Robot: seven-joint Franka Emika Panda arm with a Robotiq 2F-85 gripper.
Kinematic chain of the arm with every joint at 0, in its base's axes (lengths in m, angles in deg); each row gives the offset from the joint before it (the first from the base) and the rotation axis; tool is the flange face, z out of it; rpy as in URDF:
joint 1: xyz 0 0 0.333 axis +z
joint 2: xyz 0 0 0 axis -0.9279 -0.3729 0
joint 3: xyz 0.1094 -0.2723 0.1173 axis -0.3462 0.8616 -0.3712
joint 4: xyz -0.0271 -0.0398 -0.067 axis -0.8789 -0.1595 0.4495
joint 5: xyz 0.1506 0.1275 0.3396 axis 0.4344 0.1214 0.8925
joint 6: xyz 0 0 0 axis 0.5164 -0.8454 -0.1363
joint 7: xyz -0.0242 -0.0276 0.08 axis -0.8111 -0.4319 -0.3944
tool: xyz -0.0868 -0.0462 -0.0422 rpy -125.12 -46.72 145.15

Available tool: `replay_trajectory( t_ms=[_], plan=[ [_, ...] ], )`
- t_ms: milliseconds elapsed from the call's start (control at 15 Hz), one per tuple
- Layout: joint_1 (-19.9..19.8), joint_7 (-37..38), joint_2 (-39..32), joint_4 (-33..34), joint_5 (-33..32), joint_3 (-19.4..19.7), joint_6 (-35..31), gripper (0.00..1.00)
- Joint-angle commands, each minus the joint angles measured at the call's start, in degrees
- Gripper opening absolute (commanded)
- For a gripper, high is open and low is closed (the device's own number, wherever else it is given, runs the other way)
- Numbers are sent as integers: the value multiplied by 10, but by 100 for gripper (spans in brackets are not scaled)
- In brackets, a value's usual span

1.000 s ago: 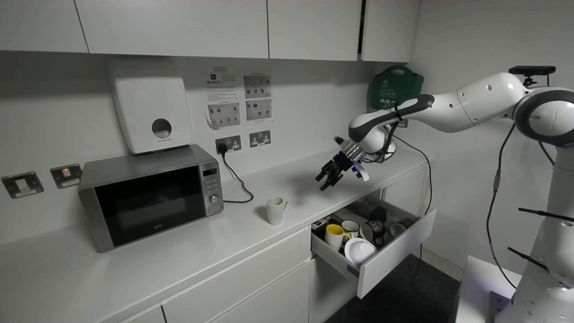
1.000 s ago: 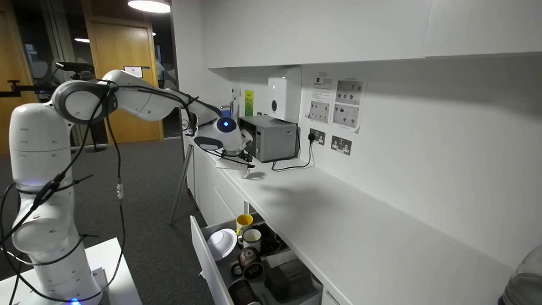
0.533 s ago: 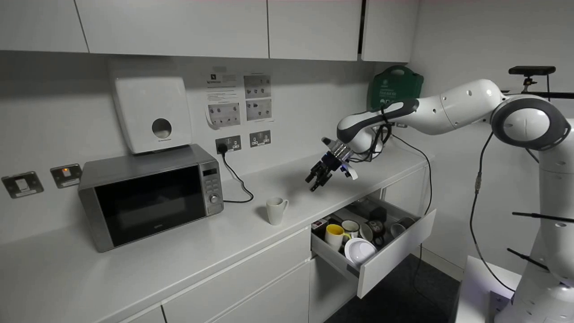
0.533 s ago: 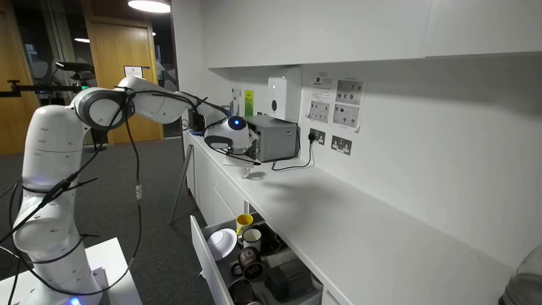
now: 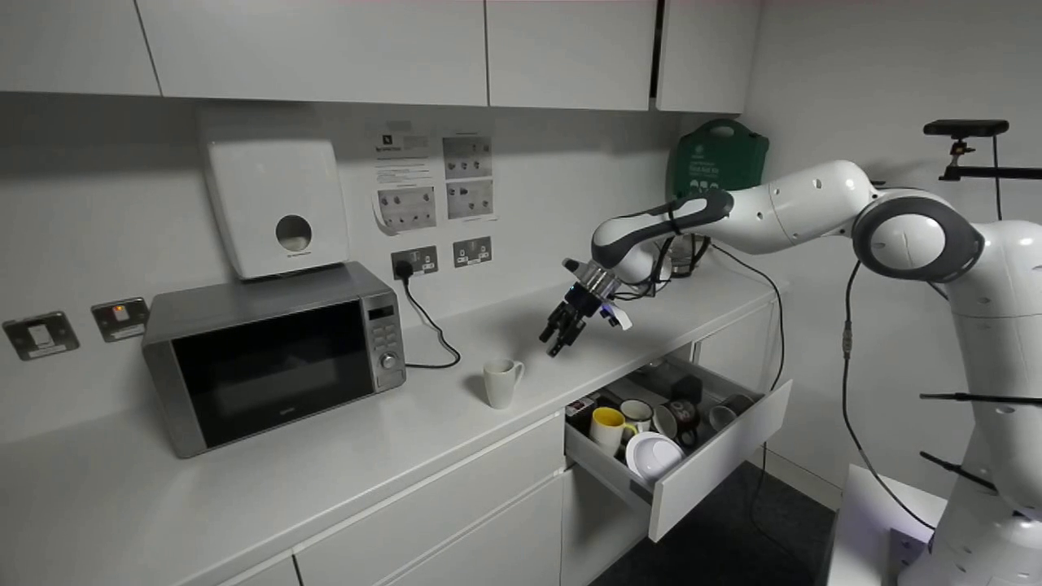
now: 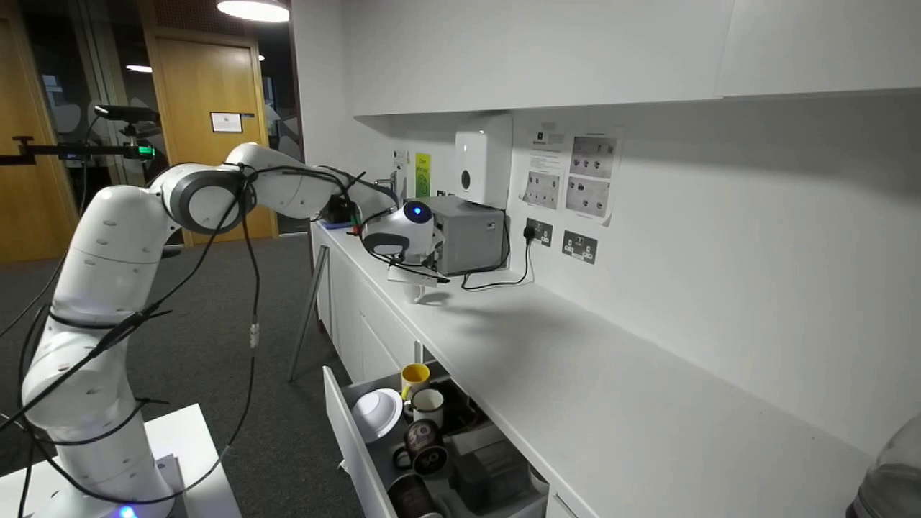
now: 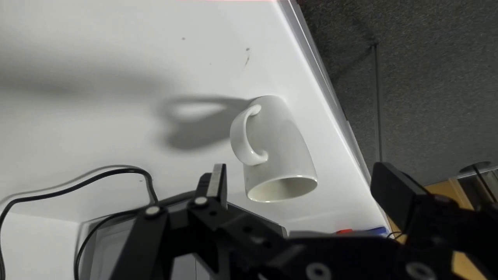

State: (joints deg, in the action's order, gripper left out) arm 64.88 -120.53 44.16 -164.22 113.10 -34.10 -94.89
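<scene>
Spread wide with nothing held, the claw [image 7: 298, 177] slopes down above the worktop [image 5: 326, 464], its fingers [image 7: 219, 183] seen to either side of the white cup [image 7: 282, 144] in the wrist view but not touching it. Left to right in an exterior view, the microwave [image 5: 269, 366] sits by the wall [image 5: 570, 187], likely so its cable [image 7: 134, 170] reaches the socket [image 5: 426, 258]. Right of these, the white cup stands upright on its own base, toward the worktop's near edge, handle [image 7: 236, 137] turned right to the claw. Farther right the drawer [image 5: 720, 460] is pulled out, which bares its crowded load: a yellow mug [image 5: 606, 432] upright at its left end, and just beside it a white dish [image 5: 651, 456], which seems to lean for want of flat room. At the right the arm [image 5: 794, 213] reaches in from high up, giving the claw its downward slope
</scene>
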Motion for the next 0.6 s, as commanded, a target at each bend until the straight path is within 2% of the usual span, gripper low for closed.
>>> replay_trajectory(
  t_ms=[0,533],
  plan=[
    [2,42,-40,64,-31,-11,37,100],
    [-4,66,-99,139,-54,-36,64,100]
  ],
)
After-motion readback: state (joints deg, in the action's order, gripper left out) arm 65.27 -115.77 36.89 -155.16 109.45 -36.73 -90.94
